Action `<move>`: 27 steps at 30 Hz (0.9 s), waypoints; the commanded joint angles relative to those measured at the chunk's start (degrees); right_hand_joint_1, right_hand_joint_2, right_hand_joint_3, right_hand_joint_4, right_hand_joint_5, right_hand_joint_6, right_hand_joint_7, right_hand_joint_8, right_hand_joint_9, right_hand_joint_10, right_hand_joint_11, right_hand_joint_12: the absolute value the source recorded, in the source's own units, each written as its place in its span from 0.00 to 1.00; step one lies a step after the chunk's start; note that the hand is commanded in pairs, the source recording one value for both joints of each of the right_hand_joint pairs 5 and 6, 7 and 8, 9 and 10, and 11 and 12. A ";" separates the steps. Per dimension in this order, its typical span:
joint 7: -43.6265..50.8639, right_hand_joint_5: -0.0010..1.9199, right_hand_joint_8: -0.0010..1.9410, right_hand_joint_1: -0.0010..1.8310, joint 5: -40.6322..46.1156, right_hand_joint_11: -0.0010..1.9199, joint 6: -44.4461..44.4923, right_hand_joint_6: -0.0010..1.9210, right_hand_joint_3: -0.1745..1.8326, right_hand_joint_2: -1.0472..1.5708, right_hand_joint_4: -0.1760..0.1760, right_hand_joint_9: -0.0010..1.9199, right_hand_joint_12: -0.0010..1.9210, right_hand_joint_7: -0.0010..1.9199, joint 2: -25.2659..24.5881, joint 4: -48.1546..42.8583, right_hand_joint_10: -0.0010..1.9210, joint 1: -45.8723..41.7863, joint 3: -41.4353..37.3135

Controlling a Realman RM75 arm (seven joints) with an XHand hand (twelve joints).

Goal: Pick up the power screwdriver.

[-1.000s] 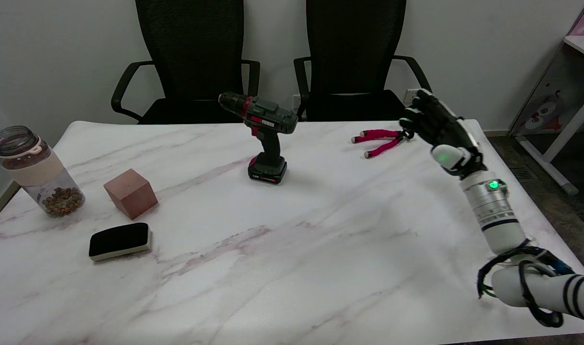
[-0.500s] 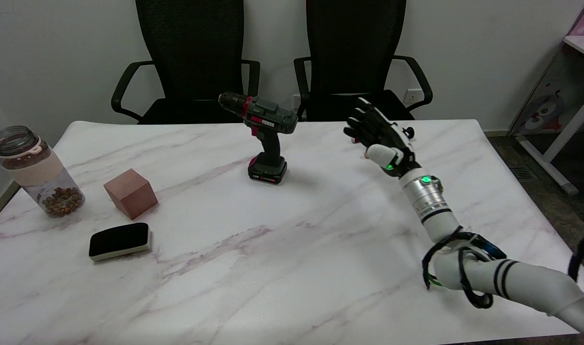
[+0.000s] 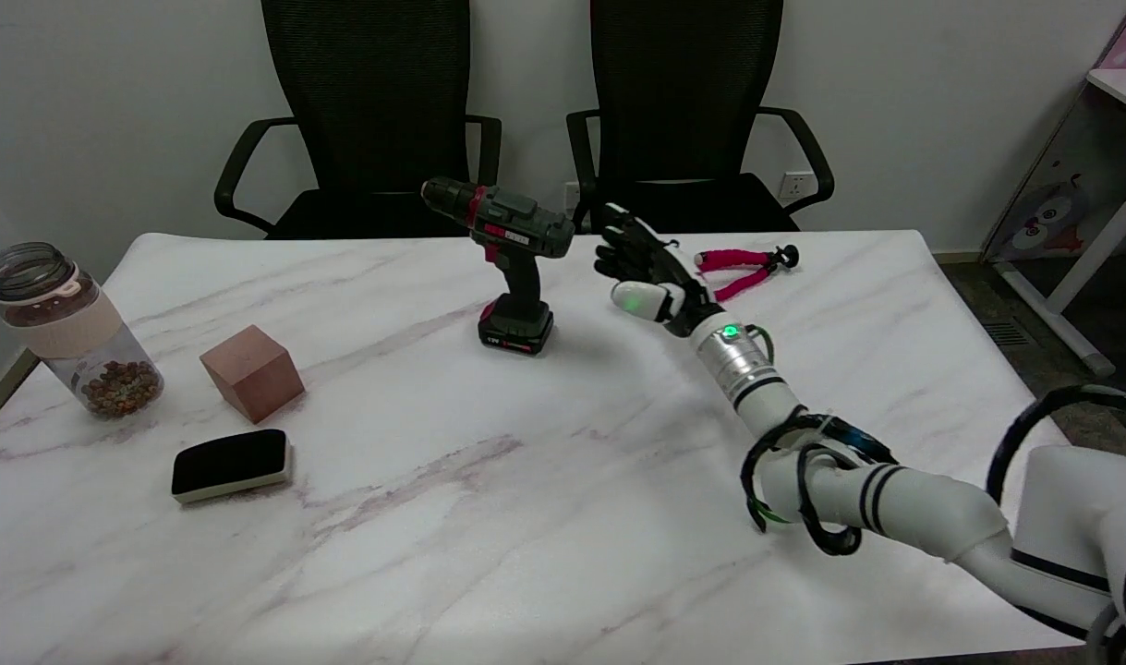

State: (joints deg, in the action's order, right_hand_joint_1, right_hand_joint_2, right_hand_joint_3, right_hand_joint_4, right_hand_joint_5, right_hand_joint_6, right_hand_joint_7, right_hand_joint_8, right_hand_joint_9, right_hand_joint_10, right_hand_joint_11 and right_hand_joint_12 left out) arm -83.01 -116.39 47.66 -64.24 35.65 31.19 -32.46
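- The power screwdriver (image 3: 512, 268) stood upright on the worktop (image 3: 489, 480); its red labels were too small to read.
- My right hand (image 3: 644, 273) hovered beside it, fingers spread, grasping nothing.

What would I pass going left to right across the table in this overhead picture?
Jar → black eraser → wooden cube → power screwdriver → right hand → pink tripod.

Table (image 3: 544, 517), white marble, veined: being occupied by a drill (image 3: 512, 263) standing upright, jar (image 3: 68, 331), wooden cube (image 3: 252, 372), black eraser (image 3: 231, 465), pink tripod (image 3: 745, 267).
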 commanded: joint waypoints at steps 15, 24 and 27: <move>8.77 0.10 0.10 0.49 -2.62 0.16 -12.39 0.10 0.42 0.22 1.00 0.14 0.16 0.10 -14.95 -10.08 0.14 11.84 5.66; 9.98 0.11 0.11 0.49 -2.29 0.16 -12.95 0.11 0.42 0.22 1.00 0.14 0.16 0.11 -16.97 -10.95 0.14 12.50 5.66; 9.98 0.12 0.12 0.49 -2.00 0.16 -12.95 0.12 0.41 0.23 1.00 0.14 0.16 0.12 -16.97 -10.92 0.14 12.46 5.45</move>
State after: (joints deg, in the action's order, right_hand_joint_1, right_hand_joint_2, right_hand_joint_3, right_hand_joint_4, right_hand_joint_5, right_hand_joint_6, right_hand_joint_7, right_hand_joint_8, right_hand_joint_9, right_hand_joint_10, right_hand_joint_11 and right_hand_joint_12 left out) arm -75.26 -118.66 36.82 -77.12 27.03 41.15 -27.95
